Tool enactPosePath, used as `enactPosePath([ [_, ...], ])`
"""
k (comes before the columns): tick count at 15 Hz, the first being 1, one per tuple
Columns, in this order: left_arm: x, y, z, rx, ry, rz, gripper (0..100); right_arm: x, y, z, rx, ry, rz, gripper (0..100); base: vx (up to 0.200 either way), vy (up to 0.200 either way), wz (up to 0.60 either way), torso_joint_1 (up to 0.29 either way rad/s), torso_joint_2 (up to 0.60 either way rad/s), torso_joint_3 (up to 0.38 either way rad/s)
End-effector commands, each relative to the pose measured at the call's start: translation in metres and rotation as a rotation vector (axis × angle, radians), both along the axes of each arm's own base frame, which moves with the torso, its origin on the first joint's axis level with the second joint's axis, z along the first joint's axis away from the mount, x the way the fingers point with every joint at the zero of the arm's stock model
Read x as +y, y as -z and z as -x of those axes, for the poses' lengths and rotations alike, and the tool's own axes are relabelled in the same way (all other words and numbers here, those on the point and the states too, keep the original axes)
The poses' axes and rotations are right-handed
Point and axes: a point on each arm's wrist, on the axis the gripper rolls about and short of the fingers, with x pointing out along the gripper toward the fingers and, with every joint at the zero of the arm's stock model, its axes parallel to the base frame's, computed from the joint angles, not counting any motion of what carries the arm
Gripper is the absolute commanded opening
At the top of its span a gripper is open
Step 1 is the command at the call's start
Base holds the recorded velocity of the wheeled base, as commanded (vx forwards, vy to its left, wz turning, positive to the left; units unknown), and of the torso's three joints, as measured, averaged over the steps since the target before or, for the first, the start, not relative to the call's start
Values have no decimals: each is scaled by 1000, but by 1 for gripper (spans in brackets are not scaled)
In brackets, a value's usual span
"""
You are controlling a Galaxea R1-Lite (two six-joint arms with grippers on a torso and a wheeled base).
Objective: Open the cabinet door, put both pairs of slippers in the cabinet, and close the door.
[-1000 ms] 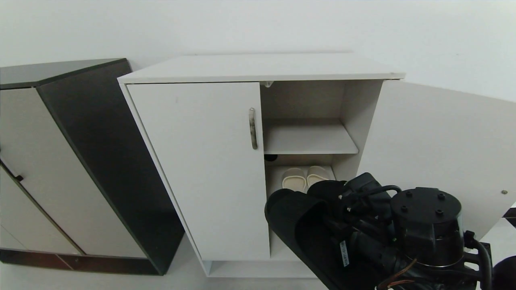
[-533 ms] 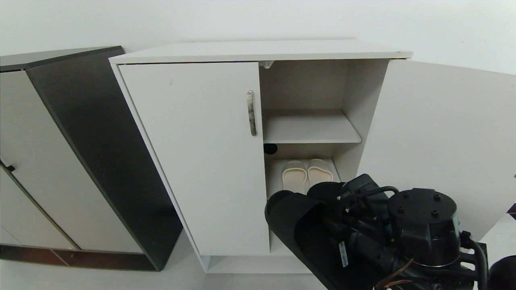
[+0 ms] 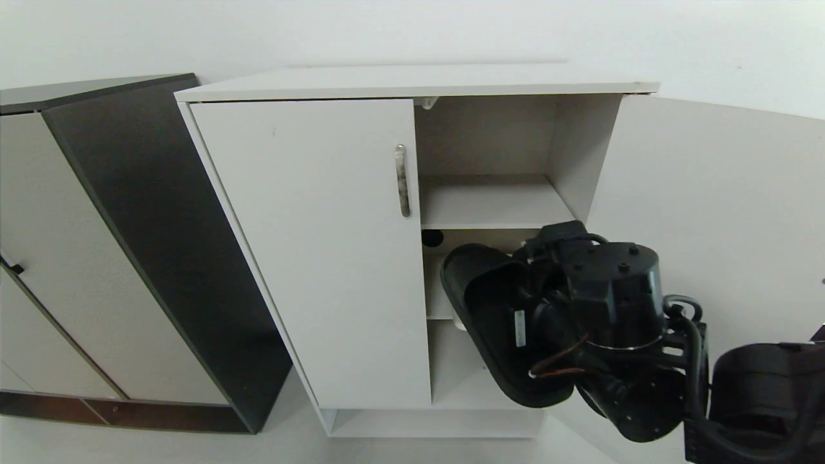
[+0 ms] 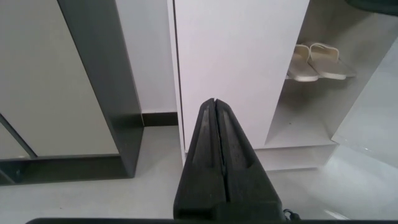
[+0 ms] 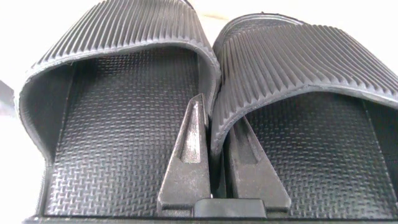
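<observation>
Right gripper [image 5: 216, 115] is clamped on the black slippers [image 3: 496, 316], pinching their two inner strap edges together, I think so that both travel as one pair. It holds them before the open cabinet [image 3: 412, 80], toes toward the inside, where the white slippers [image 4: 320, 61] lie on a shelf. Left gripper [image 4: 214, 109] is closed on nothing, low and aside.

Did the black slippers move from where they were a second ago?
Yes. The black slippers, clamped in the right end effector, went up and toward the cabinet: their tip now sits just below the upper shelf.
</observation>
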Motion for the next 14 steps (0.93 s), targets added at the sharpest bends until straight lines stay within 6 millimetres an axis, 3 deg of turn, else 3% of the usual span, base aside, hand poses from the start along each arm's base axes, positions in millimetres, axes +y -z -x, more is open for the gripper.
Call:
enactPosePath([
  [1,0,0,0,1,0,0,0,20,-16,-11,-1,38,-23,0,0,0,0,0,0,0],
  [3,0,0,0,1,0,0,0,28,-41,-17,7,55,-49,0,0,0,0,0,0,0],
  [5,0,0,0,1,-1,0,0,38,-49,-34,11,138,-57,0,0,0,0,0,0,0],
  [9,0,0,0,1,-1,0,0,47,-41,-46,26,163,-53,0,0,0,0,0,0,0],
  [14,0,0,0,1,-1,0,0,41,-40,-48,30,182,-57,0,0,0,0,0,0,0],
])
